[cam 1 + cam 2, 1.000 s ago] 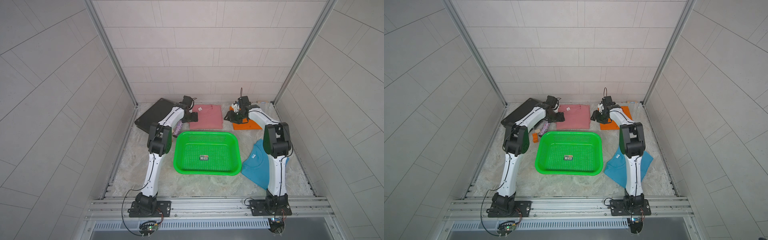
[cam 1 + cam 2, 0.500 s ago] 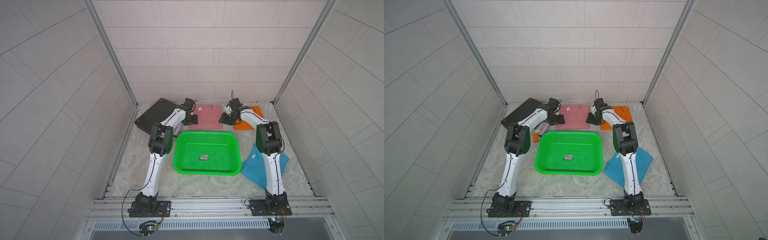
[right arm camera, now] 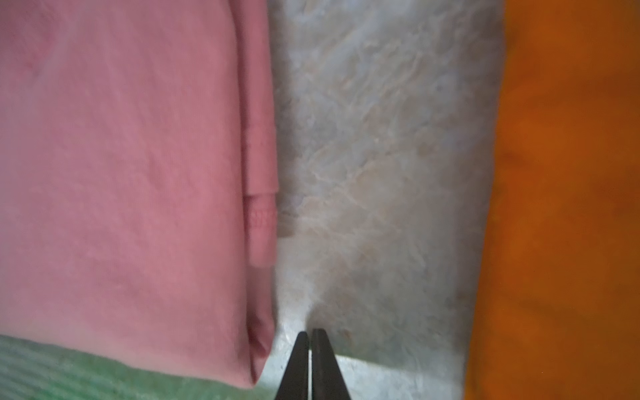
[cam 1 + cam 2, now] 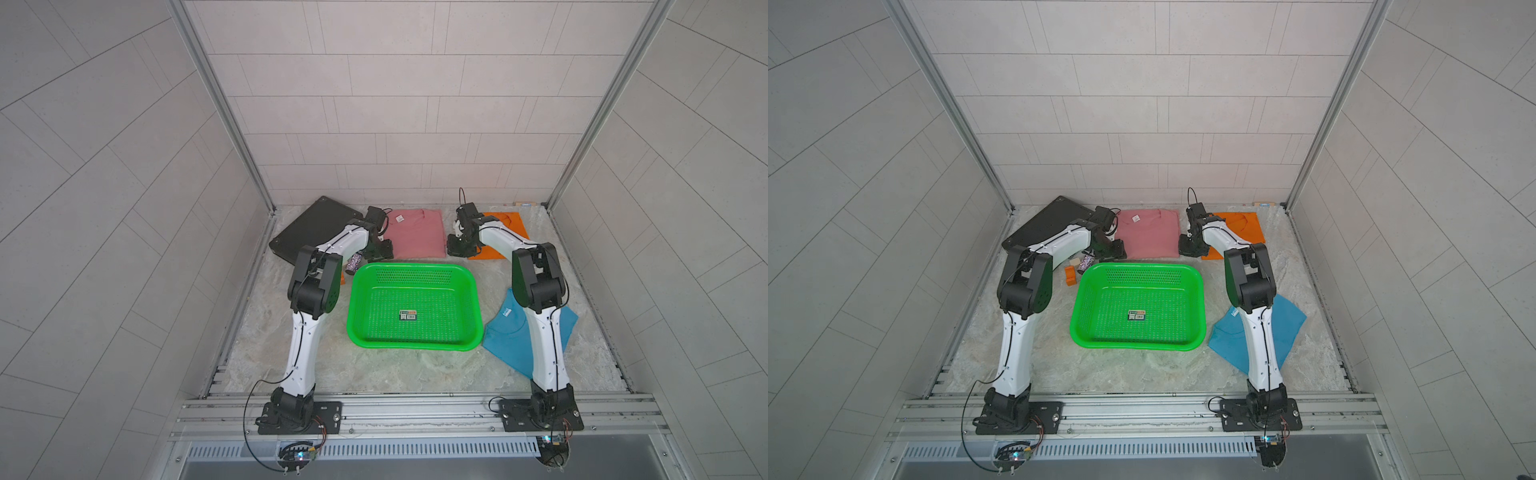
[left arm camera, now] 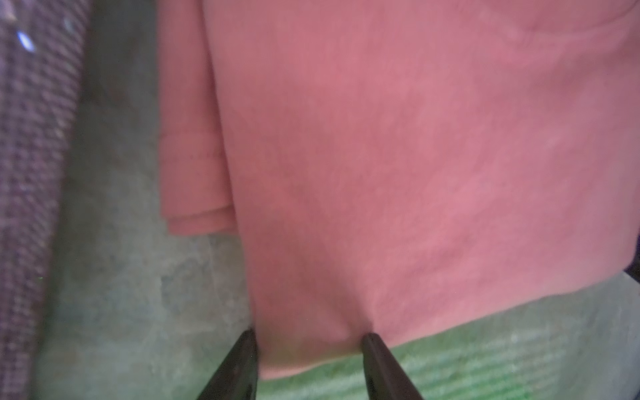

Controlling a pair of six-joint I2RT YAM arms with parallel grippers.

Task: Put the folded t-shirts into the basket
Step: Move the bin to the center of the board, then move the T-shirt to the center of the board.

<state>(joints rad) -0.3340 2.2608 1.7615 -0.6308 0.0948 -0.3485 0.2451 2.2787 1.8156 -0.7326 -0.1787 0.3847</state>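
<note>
The pink t-shirt [image 4: 415, 235] lies folded flat at the middle of the tabletop's far edge, just behind the green basket [image 4: 356, 307], where it also lay a second ago. The left tool [image 5: 309, 335] is down on its near left corner, jaws half apart with pink cloth between the fingers; it has moved down and toward the basket. The right tool [image 3: 310, 334] has changed most. A second ago it stood over the left edge of the orange t-shirt [image 4: 505, 224]. Now it is on the bare strip of tabletop [image 3: 374, 173] between orange and pink, just beside the pink t-shirt's near right corner, jaws pressed together on nothing. The orange t-shirt stays toward the far right corner. The teal t-shirt [image 4: 503, 336] stays by the right edge beside the basket, partly under the right arm. A black case [image 4: 316, 228] sits in the far left corner.
</note>
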